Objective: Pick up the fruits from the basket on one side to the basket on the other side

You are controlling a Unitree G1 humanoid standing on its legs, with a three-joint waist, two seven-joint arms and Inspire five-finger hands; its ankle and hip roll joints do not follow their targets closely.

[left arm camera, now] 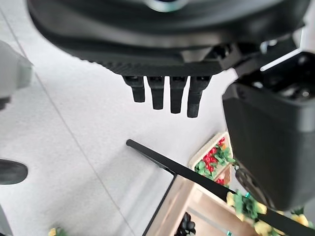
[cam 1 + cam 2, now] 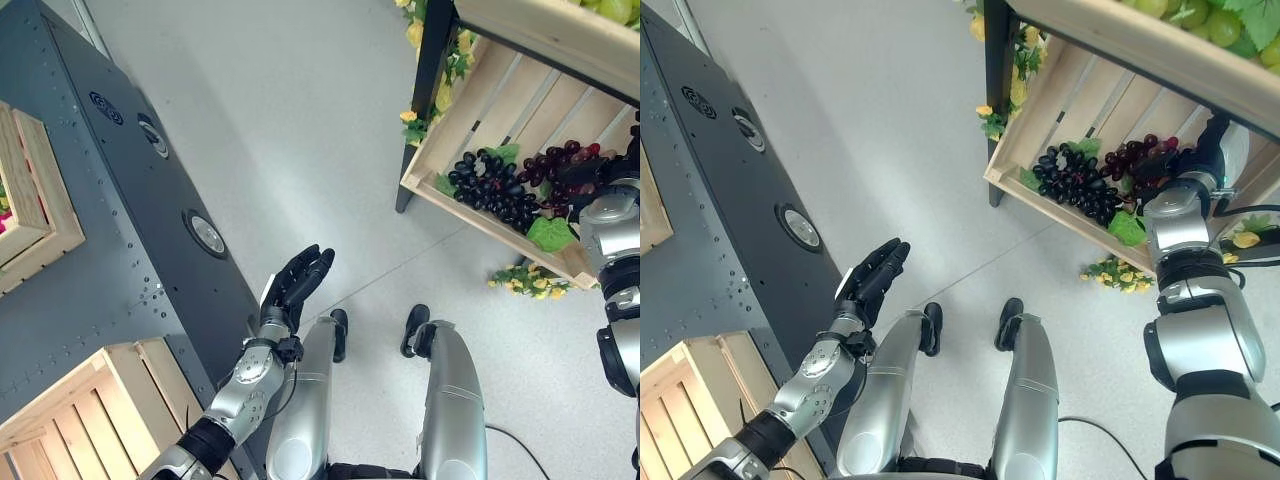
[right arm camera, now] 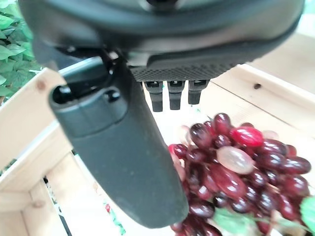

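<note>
A slanted wooden crate (image 2: 1035, 110) on the stand to my right holds a bunch of black grapes (image 2: 1075, 185) and a bunch of red grapes (image 2: 1135, 155). My right hand (image 2: 1213, 138) reaches into that crate beside the red grapes (image 3: 231, 167). Its thumb (image 3: 123, 147) and fingers (image 3: 170, 96) are straight, just over the bunch and open with nothing between them. Out over the floor, my left hand (image 2: 297, 283) is open with fingers (image 1: 167, 96) extended and nothing in it. A bare wooden crate (image 2: 125, 365) sits at my lower left.
A dark grey cabinet (image 2: 130, 230) runs along my left, with another wooden crate (image 2: 45, 190) on it. Above the grape crate a second crate holds green grapes (image 2: 1200, 15). Yellow flowers (image 2: 1115, 272) lie on the floor under the front corner of the grape crate.
</note>
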